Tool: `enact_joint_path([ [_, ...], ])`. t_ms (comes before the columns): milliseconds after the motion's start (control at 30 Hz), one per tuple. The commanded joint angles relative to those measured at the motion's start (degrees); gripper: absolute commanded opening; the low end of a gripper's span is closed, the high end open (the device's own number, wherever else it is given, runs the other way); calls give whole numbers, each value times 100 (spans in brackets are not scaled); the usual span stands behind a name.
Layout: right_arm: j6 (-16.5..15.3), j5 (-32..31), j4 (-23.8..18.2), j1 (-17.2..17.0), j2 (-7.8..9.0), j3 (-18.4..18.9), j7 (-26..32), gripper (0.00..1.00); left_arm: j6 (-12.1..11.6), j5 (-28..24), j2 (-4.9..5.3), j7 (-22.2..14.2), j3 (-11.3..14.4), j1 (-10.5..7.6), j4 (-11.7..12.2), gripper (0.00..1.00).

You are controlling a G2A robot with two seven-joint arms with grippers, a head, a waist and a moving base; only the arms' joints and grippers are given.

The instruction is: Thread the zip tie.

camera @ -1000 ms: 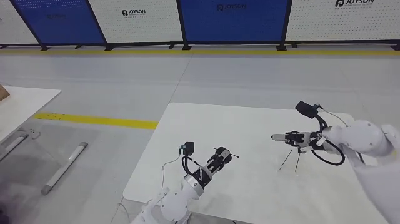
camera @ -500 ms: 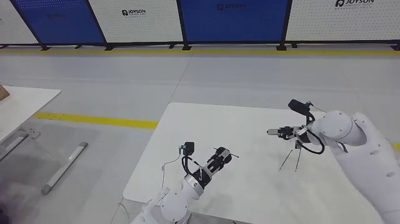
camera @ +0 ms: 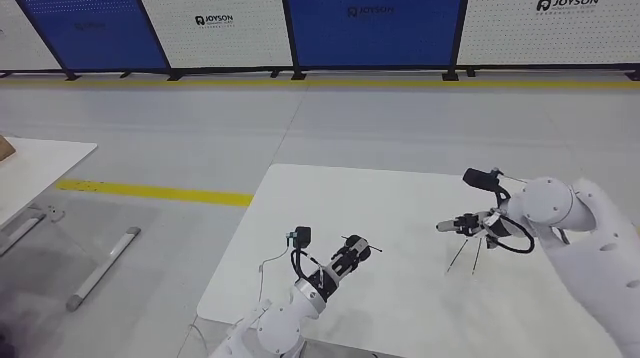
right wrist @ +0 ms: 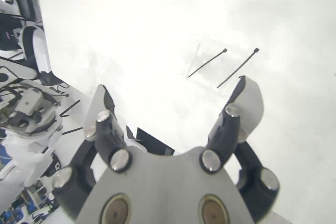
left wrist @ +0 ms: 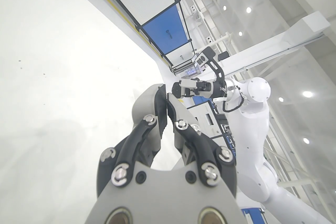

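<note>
- Here, the pick-up step: the right pincer [right wrist: 173,83], wide and empty, hovers tilted down over two loose zip ties [right wrist: 207,63] lying on the table [camera: 400,198], toward 3 o'clock.
- The left pincer [left wrist: 166,100], at 9 o'clock, seems clamped on a third tie [camera: 375,248].
- Next, probably: lower, straddle one tie, pinch.

An industrial hall: pegboard partitions [camera: 375,13], yellow floor line [camera: 150,193], high ceiling lights [left wrist: 248,10].

The tabletop [camera: 400,208] is showing white. The zip tie [camera: 373,248] in the left tool [left wrist: 166,96] and the two zip ties [right wrist: 207,63] lying loose are showing black. The left tool and right tool [right wrist: 173,83] are showing grey shells with black links. The panels [camera: 215,8] are alternating blue and dotted white.
</note>
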Motion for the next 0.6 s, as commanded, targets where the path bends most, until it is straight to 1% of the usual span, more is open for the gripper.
enact_joint_path([
  [0,157,-186,-60,-1,25,-2,-65,100,0,0,0,0,0,0,0,0],
  [300,157,-186,-60,-1,25,-2,-65,100,0,0,0,0,0,0,0,0],
  [333,101,-170,-84,-45,24,-8,-130,100,0,0,0,0,0,0,0,0],
  [367,67,-251,-99,-84,30,-38,-137,100,0,0,0,0,0,0,0,0],
  [400,98,-317,-140,-85,33,-54,-120,100,0,0,0,0,0,0,0,0],
  [433,31,-254,-236,-99,27,-74,-45,100,0,0,0,0,0,0,0,0],
  [500,-94,-189,-273,-86,19,-132,3,100,0,0,0,0,0,0,0,0],
  [567,-126,-160,-239,-32,-1,-317,3,100,0,0,0,0,0,0,0,0],
])
